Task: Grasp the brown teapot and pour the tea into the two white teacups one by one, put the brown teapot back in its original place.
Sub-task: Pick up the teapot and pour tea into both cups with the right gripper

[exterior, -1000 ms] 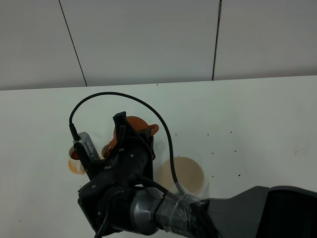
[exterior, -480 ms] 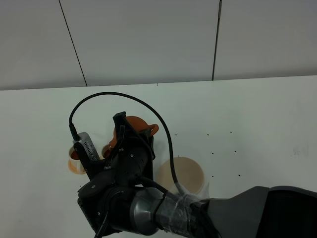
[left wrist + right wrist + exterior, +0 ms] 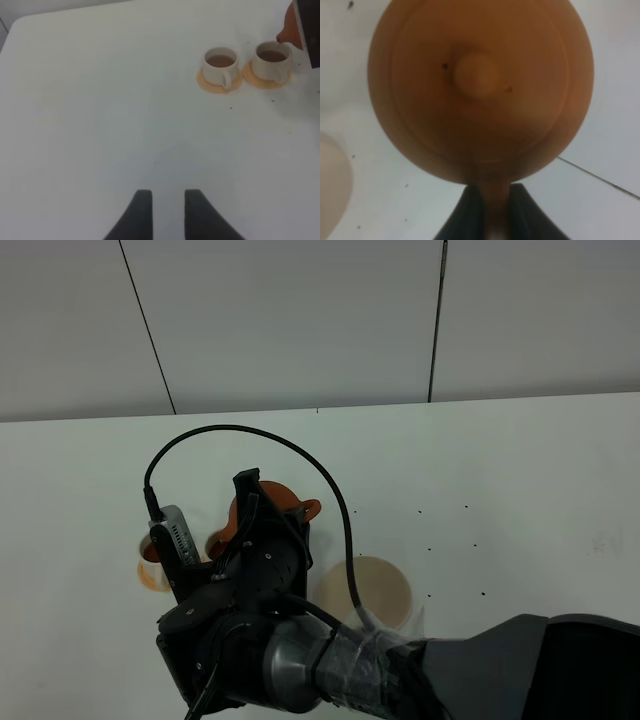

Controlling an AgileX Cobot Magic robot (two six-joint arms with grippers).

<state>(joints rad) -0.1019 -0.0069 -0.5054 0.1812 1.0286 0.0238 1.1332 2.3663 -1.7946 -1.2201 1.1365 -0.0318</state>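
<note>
Surface: white table [image 3: 520,470], flecked with small dark specks, backed by pale wall panels with dark seams.
Brown teapot [image 3: 480,90]: squat, round, reddish-brown clay; smooth lid with a central knob, ringed by a faint rim line; filling most of the right wrist view, lid facing the camera. Held off the table, largely hidden behind the arm in the high view.
Right gripper [image 3: 487,212]: two dark fingers clamped together on the teapot's handle, beneath the body as pictured.
Spout: tip showing at the edge of the left wrist view, just over the rim of the nearer cup.
White teacups [image 3: 220,65]: two small cream cylinders side by side, small handles, each on an orange saucer [image 3: 207,83], each holding brown tea.
Coaster [image 3: 385,585]: flat beige-tan disc, bare, just beside the teapot on the table.
Left gripper [image 3: 164,212]: dark fingers slightly apart, holding nothing, above bare table, well apart from the cups.
</note>
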